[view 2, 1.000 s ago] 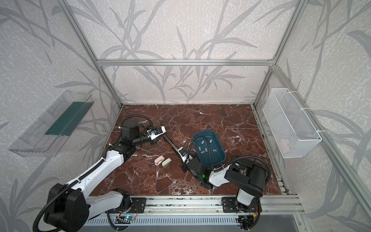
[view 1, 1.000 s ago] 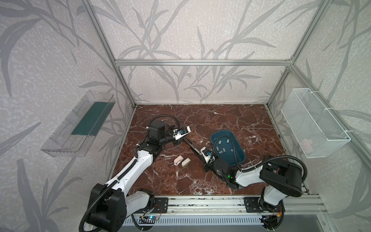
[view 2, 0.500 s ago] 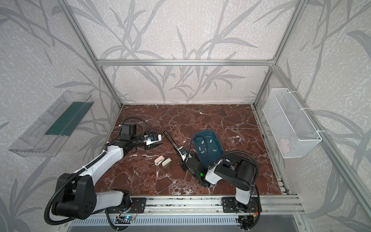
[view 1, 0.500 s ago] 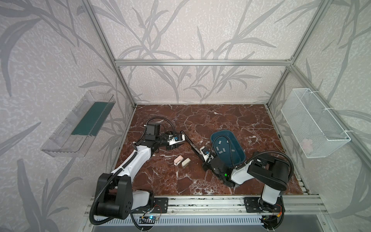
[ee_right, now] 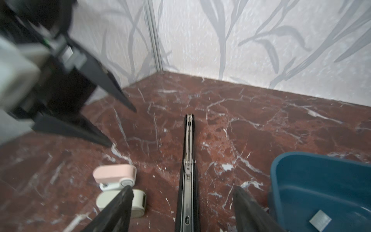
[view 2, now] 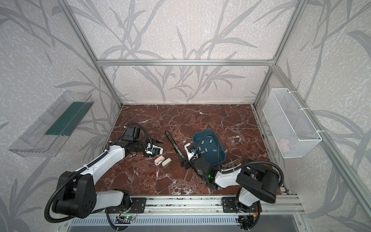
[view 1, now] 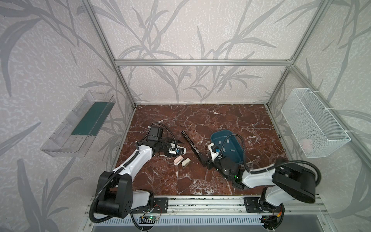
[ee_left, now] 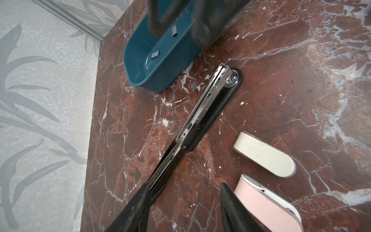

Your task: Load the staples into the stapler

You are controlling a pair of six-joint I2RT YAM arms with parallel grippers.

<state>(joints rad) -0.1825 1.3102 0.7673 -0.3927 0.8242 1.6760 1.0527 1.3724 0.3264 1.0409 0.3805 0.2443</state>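
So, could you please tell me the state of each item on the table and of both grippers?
Black stapler: unfolded open, lying on the table, ungripped.
Blue tray: upright, holding the staples.
Staples: loose strips lying in the tray.
Pink mini stapler: closed, lying on the table.
Cream mini stapler: closed, beside the pink one.
Left gripper: fingers open, empty.
Right gripper: fingers open, straddling the black stapler.

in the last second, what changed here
Both grippers opened and let go of the long stapler: the left gripper drew back toward the small staplers, the right gripper now straddles its near end. The stapler stayed about where it was; the small staplers, tray and staples have not moved.
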